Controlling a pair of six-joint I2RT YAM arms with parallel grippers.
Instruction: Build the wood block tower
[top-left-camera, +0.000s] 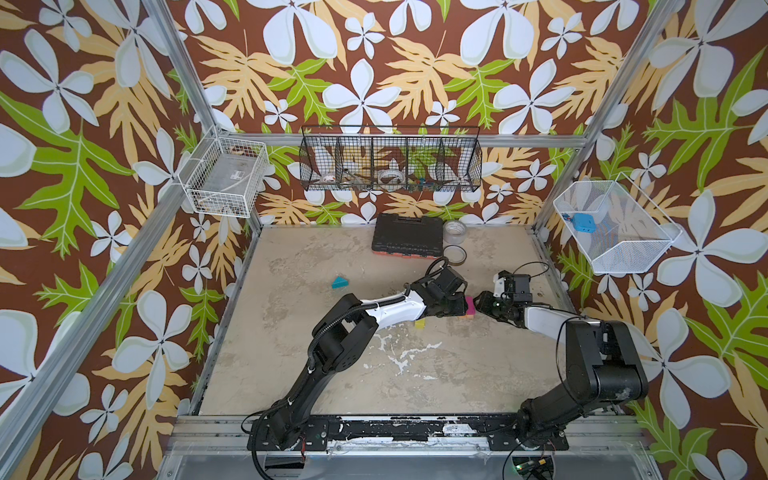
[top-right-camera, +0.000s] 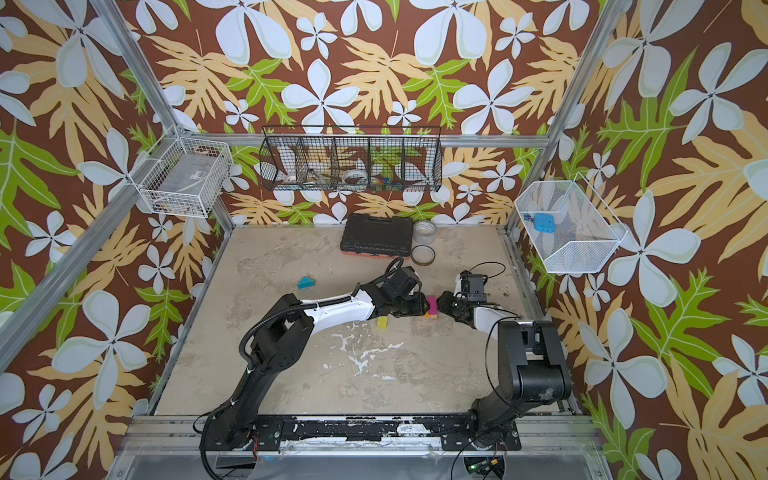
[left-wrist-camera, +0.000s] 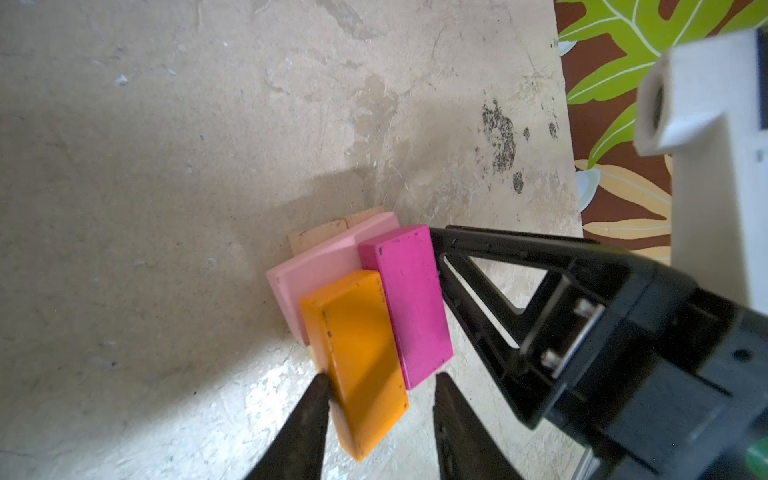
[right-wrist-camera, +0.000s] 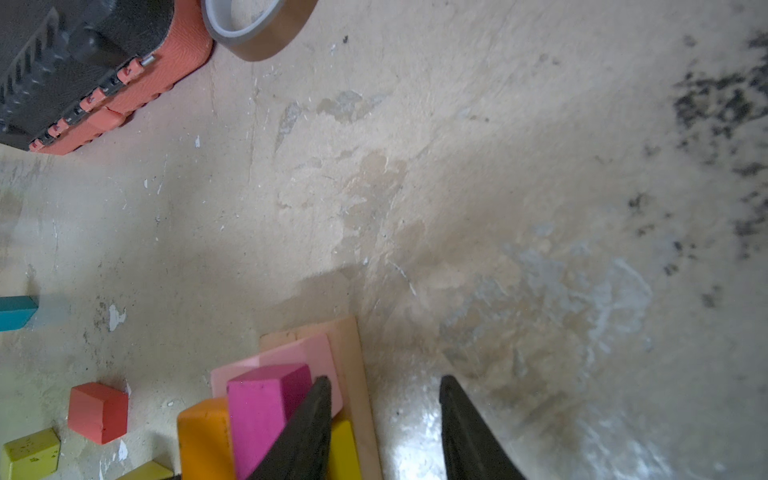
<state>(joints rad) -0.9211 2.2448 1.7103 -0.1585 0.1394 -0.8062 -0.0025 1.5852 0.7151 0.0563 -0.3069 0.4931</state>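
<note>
The teal wedge (top-left-camera: 340, 282) lies alone on the bench (top-left-camera: 332, 374), well apart from the work. That is probably because it caps the tower and goes on last.

Nearer the middle, the right wrist view shows the loose stock: one red cube (right-wrist-camera: 97, 411), one yellow cube (right-wrist-camera: 29, 455), and a second yellow piece (right-wrist-camera: 145, 471) cut off by the frame edge.

The left gripper (left-wrist-camera: 382, 376) stands narrowly parted astride the near ends of the top bricks. One finger touches the orange brick (left-wrist-camera: 357, 357). I cannot tell whether it actually clamps.

The tower (top-right-camera: 432, 308) sits just right of centre. Two plain planks (left-wrist-camera: 320, 235) lie lowest, with one pink brick (left-wrist-camera: 316, 274) across them. The orange brick and one magenta brick (left-wrist-camera: 405, 303) lie side by side on top. A yellow brick (right-wrist-camera: 345, 449) also peeks out low in the stack.

The right gripper (right-wrist-camera: 384, 378) is parted and holds nothing. One finger lies against the magenta brick's outer side and the other is over bare bench. It seems to brace or square that layer against the left gripper.
</note>
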